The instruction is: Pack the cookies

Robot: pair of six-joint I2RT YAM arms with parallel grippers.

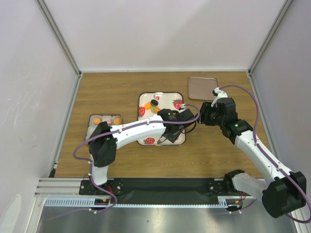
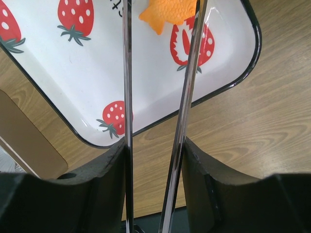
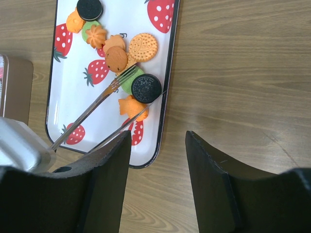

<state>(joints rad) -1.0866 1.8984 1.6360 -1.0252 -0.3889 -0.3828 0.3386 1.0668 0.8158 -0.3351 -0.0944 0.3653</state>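
The cookies (image 3: 127, 51) lie in a heap on the white strawberry-print tray (image 3: 167, 92): mostly orange, with two green ones and two black ones. My left gripper (image 2: 155, 150) is shut on metal tongs (image 2: 127, 97). The tongs' (image 3: 97, 104) two arms reach across the tray (image 1: 165, 104) into the heap. A star-like orange cookie (image 2: 170, 12) sits between their tips, next to a black cookie (image 3: 146, 87). My right gripper (image 3: 158, 141) hangs open and empty over bare wood just right of the tray. In the top view the left gripper (image 1: 170, 128) is over the tray's near right part.
A small box (image 1: 103, 120) with a few orange cookies inside stands left of the tray. A brown flat lid (image 1: 202, 88) lies at the back right. The right gripper (image 1: 201, 115) is close to the left wrist.
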